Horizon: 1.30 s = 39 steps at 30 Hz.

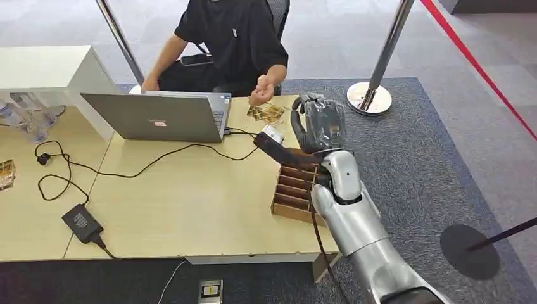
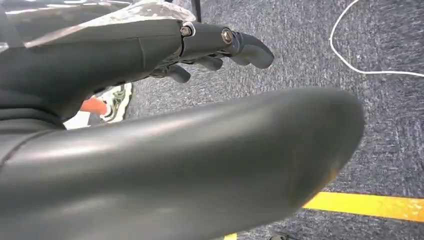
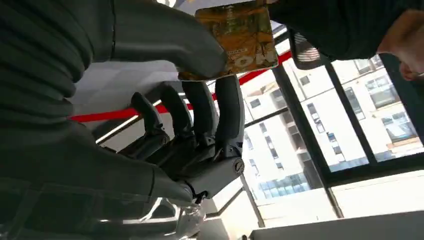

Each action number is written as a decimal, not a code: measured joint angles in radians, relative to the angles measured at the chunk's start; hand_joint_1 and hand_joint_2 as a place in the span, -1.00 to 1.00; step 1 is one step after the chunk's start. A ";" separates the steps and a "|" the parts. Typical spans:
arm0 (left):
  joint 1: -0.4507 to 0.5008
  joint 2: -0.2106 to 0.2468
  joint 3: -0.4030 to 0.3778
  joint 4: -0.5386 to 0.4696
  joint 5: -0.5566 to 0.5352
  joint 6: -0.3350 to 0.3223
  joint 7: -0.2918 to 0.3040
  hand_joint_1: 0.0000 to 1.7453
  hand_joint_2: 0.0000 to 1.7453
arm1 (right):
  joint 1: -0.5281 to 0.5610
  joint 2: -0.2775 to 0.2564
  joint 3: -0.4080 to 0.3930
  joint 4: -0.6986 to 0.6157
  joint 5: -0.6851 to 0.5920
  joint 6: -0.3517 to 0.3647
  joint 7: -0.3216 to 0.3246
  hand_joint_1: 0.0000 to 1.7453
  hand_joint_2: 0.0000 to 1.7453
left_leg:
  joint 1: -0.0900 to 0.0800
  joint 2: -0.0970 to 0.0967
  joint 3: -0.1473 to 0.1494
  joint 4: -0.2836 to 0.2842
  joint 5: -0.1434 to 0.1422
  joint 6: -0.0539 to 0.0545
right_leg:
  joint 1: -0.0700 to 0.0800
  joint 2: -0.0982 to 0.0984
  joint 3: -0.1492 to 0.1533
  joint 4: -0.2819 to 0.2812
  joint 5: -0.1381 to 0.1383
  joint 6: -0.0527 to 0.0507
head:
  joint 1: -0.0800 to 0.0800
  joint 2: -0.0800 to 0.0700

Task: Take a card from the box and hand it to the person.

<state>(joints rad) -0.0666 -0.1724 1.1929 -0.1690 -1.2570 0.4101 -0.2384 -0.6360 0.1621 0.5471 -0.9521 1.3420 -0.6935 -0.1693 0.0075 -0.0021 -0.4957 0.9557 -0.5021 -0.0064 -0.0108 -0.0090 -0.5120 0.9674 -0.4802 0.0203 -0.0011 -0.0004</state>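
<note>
The right hand (image 1: pixel 320 123) is raised above the far right corner of the wooden surface (image 1: pixel 190 202), palm turned toward the seated person (image 1: pixel 231 44). In the right wrist view the card (image 3: pixel 237 37), yellow and brown with printed artwork, is pinched between the thick thumb and the dark fingers (image 3: pixel 215 115) of that hand, so the right hand holds the card. The person's hand (image 1: pixel 261 94) reaches in but is still short of the card; in the head view the card (image 1: pixel 266 114) lies between the person's hand and the robot's fingers. The person does not grip it yet. The brown box (image 1: pixel 296 193) with its row of slots stands on the surface just below the raised arm, near the right edge. A grey laptop (image 1: pixel 155 117) stands open to the left of the box, with black cables (image 1: pixel 126 168) trailing across the surface to a power brick (image 1: pixel 82 223). The left hand (image 2: pixel 220 47) hangs over grey carpet, its fingers loosely curled and holding nothing.
</note>
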 joint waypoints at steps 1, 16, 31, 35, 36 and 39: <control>0.000 0.000 0.000 0.000 0.000 0.000 0.001 -1.00 -1.00 | 0.001 0.008 -0.003 -0.002 0.005 0.000 -0.007 0.62 1.00 | 0.000 0.000 0.000 0.000 0.000 0.000 | 0.000 0.000 0.000 0.000 0.000 0.000 | 0.000 0.000; 0.000 -0.001 0.000 0.000 0.003 0.009 0.000 -1.00 -1.00 | 0.007 0.071 -0.040 0.010 0.052 0.000 -0.021 0.58 1.00 | 0.000 0.000 0.000 0.000 0.000 0.000 | 0.000 0.000 0.000 0.000 0.000 0.000 | 0.000 0.000; -0.001 -0.003 0.000 0.000 0.008 0.013 -0.011 -1.00 -1.00 | -0.022 0.087 -0.049 0.118 0.147 0.000 0.088 -1.00 -1.00 | 0.000 0.000 0.000 0.000 0.000 0.000 | 0.000 0.000 0.000 0.000 0.000 0.000 | 0.000 0.000; 0.000 -0.005 0.000 0.000 0.008 0.014 -0.013 -1.00 -1.00 | -0.042 0.089 -0.049 0.181 0.163 -0.001 0.130 -1.00 -1.00 | 0.000 0.000 0.000 0.000 0.000 0.000 | 0.000 0.000 0.000 0.000 0.000 0.000 | 0.000 0.000; -0.001 -0.005 0.000 0.000 0.007 0.014 -0.013 -1.00 -1.00 | -0.042 0.089 -0.049 0.188 0.161 0.000 0.136 -1.00 -1.00 | 0.000 0.000 0.000 0.000 0.000 0.000 | 0.000 0.000 0.000 0.000 0.000 0.000 | 0.000 0.000; -0.001 -0.006 0.000 0.000 0.006 0.014 -0.013 -1.00 -1.00 | -0.043 0.086 -0.049 0.197 0.154 -0.001 0.138 -1.00 -1.00 | 0.000 0.000 0.000 0.000 0.000 0.000 | 0.000 0.000 0.000 0.000 0.000 0.000 | 0.000 0.000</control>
<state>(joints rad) -0.0674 -0.1789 1.1933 -0.1690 -1.2509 0.4238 -0.2510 -0.6786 0.2480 0.4982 -0.7553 1.4961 -0.6943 -0.0313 0.0075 -0.0022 -0.4960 0.9557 -0.5021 -0.0065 -0.0108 -0.0090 -0.5121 0.9673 -0.4802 0.0202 -0.0015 -0.0004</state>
